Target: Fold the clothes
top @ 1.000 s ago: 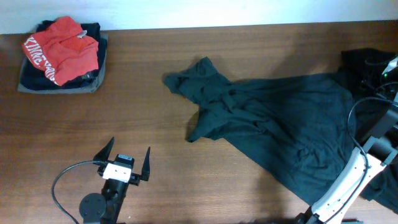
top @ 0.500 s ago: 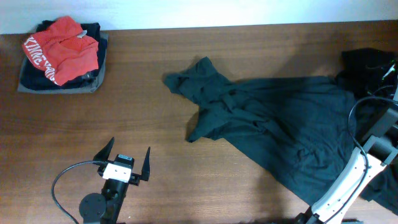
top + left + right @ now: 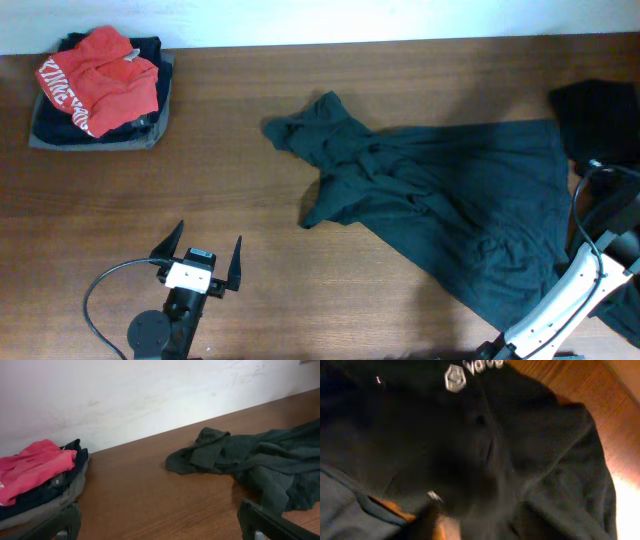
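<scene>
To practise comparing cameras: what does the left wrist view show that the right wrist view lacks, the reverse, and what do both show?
Only the left wrist view: a clothes stack topped by a red garment, and the white wall. Only the right wrist view: a blurred black garment with a small white logo. Both: the brown wooden table, and probably the teal-grey T-shirt, crumpled in the first, a grey strip in the second.
</scene>
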